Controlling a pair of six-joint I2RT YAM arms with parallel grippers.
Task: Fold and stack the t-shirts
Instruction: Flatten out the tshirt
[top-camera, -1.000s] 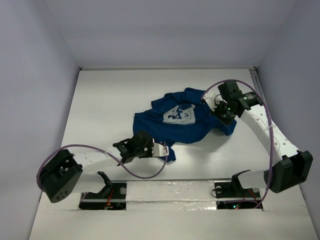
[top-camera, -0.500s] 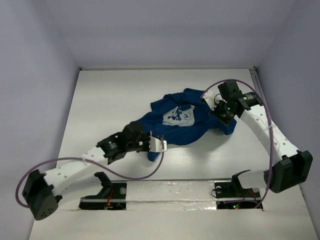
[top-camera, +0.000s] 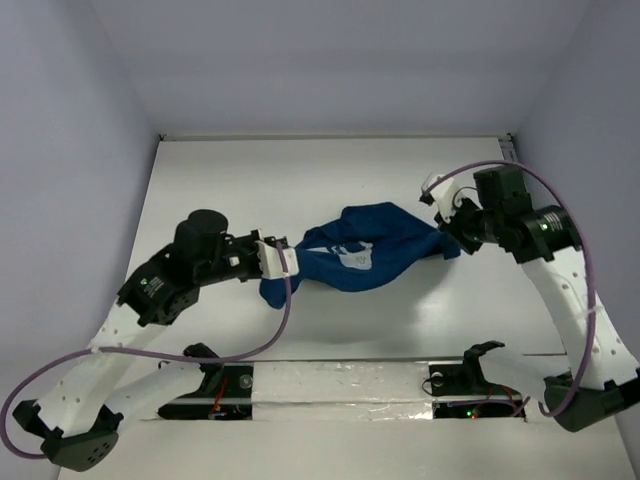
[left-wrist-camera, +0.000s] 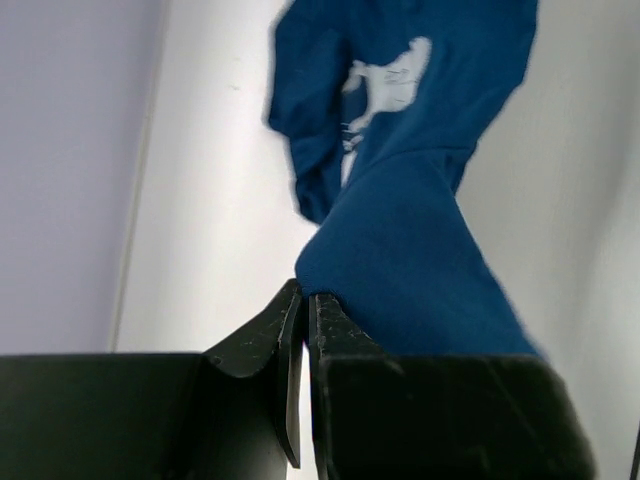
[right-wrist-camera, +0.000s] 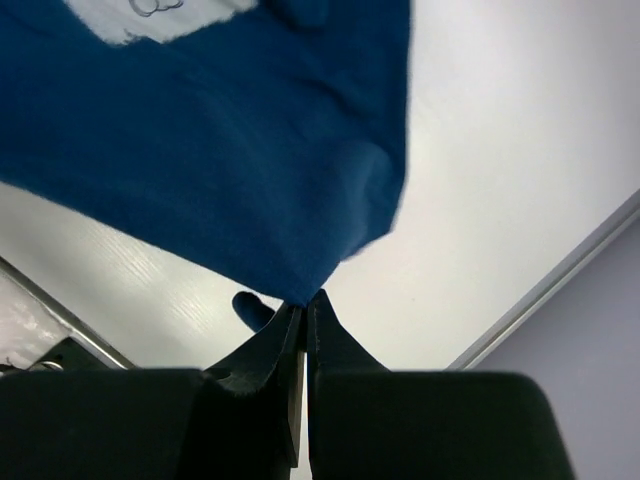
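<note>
I had the left gripper (top-camera: 285, 263) pinched tight on the left end of the navy t-shirt (top-camera: 375, 240), and the right gripper (top-camera: 446, 232) clamped on its right end. Shirt hung bunched between them over mid white table (top-camera: 220, 180), white print partly showing.

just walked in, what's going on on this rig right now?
Both arms are holding the one navy t-shirt. The left gripper is shut on one end and the right gripper is shut on the opposite end, so the cloth hangs bunched between them over the white table. Its white chest print shows near the middle. The shirt is neither spread flat nor folded yet.
</note>
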